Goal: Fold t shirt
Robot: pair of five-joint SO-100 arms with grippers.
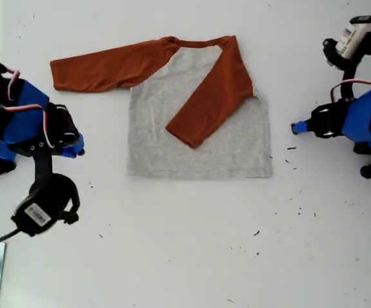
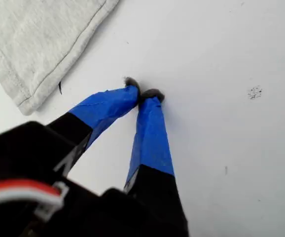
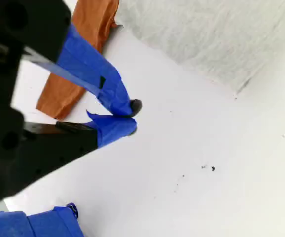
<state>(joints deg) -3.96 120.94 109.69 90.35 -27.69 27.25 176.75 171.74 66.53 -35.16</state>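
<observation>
In the exterior view, mid-table: the small grey-bodied knit t shirt with rust-orange sleeves (image 1: 198,138) lies flat on the white matte table (image 1: 185,256), one sleeve folded across the body, the other stretched toward that view's left. My first gripper (image 1: 296,128) sits at the right, my second gripper (image 1: 76,151) at the left, both clear of the cloth

First wrist view: blue-taped jaws (image 2: 145,94) pinched together on nothing, stitched hem corner (image 2: 39,44) nearby

Second wrist view: jaws (image 3: 131,117) together, empty, near the orange cuff (image 3: 78,59)

Risk: thin limp fabric, so a shallow pinch likely slips or drags the shirt askew
</observation>
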